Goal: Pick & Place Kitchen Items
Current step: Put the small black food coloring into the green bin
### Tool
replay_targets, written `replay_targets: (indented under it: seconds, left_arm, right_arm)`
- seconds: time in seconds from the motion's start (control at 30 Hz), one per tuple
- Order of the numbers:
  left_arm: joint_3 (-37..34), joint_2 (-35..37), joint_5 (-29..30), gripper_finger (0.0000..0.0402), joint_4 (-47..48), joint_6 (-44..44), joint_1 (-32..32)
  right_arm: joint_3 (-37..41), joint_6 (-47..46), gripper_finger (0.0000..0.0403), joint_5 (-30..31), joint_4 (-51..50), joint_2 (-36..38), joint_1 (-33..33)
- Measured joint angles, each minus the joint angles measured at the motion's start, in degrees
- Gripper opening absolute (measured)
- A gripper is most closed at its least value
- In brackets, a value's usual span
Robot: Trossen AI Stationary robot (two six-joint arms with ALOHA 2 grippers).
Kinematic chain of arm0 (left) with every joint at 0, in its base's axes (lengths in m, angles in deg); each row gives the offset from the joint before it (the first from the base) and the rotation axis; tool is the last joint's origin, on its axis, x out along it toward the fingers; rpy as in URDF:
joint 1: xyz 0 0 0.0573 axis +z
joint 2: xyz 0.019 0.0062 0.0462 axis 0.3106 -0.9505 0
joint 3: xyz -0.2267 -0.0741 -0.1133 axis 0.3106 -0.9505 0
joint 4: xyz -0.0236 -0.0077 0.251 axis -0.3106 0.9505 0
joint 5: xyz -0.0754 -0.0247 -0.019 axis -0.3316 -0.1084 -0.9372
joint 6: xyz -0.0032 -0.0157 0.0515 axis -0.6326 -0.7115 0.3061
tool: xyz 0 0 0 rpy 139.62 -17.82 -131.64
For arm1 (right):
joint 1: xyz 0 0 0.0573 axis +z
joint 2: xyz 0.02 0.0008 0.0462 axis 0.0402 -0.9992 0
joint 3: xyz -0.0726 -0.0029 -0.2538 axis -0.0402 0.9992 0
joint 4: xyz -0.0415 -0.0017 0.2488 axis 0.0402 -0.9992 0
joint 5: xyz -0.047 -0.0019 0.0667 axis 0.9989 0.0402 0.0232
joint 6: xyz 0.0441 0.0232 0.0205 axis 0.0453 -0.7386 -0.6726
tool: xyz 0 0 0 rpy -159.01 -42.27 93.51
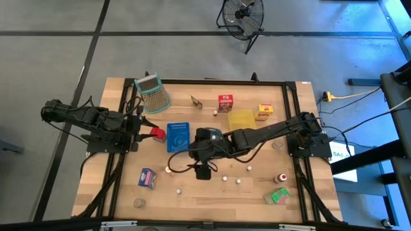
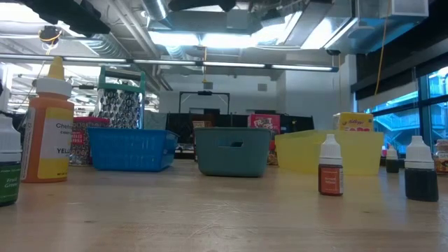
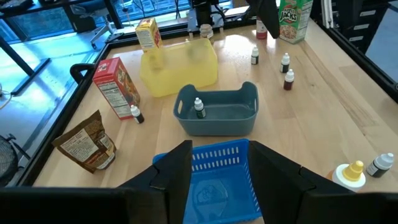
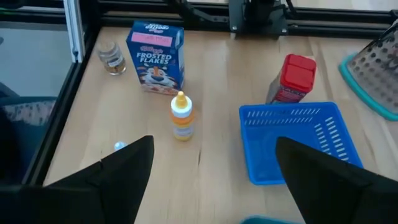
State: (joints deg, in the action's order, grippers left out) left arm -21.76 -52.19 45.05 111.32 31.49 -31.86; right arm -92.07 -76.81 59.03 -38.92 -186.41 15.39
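A: Where do we stand with the right claw [image 4: 214,144]?

B: Our fingers are spread wide, with nothing between them. We hang above the middle of the table.

A: And what do we go for?

B: We'd pick the small orange bottle [image 4: 181,116] with the yellow cap. It stands upright just ahead of the claw, roughly in line with the gap between our fingers. The Frosted Flakes carton [image 4: 155,55] stands farther ahead, beyond it, and the blue tray [image 4: 286,112] lies ahead too, off to the other side.

A: How do we expect the bottle to handle?

B: Light, we judge, and stiff enough not to give. But it's round and smooth, so it could slip or spin in a loose pinch. It's also tall for its foot, so a nudge from one finger could tip it.

A: Then where do we take hold?

B: Across the body, on the labelled part below the cap, coming in with a finger on each side. The nozzle looks too narrow to hold.

A: And the left claw [image 3: 219,149]?

B: It waits at the far side of the blue tray, parted, with the tray showing through the gap. The red carton [image 4: 293,78] stands upright close before it. They don't touch.
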Motion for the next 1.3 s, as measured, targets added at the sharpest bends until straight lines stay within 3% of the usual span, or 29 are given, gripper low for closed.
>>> replay_targets:
  seconds: [0.23,0.43,0.8,0.93,1.13,1.3]
  left_arm:
    - [0.0,0.01,0.0,0.0151,-0.01,0.0,-0.02]
    - [0.0,0.01,0.0,0.0152,-0.01,0.0,-0.02]
    - [0.0,0.01,0.0,0.0151,-0.01,0.0,-0.02]
    - [0.0,0.01,0.0,0.015,-0.01,0.0,-0.02]
    - [0.0,-0.01,0.0,0.0152,-0.01,0.0,-0.02]
    - [0.0,0.0,0.0,0.0152,0.02,0.0,0.0]
  right_arm:
    - [0.0,0.04,0.0339,0.6,-2.01,0.0,0.0]
    - [0.0,-0.71,0.0339,7.38,-13.91,0.0,-0.02]
    - [0.0,-24.95,0.0339,6.56,-46.48,0.0,-0.03]
    - [0.0,-30.99,0.0339,4.83,-51.5,0.0,-0.04]
    - [0.54,-31.17,0.0339,3.69,-56.51,0.05,0.04]
    - [0.46,-24.13,0.0339,-1.31,-56.94,1.17,0.13]
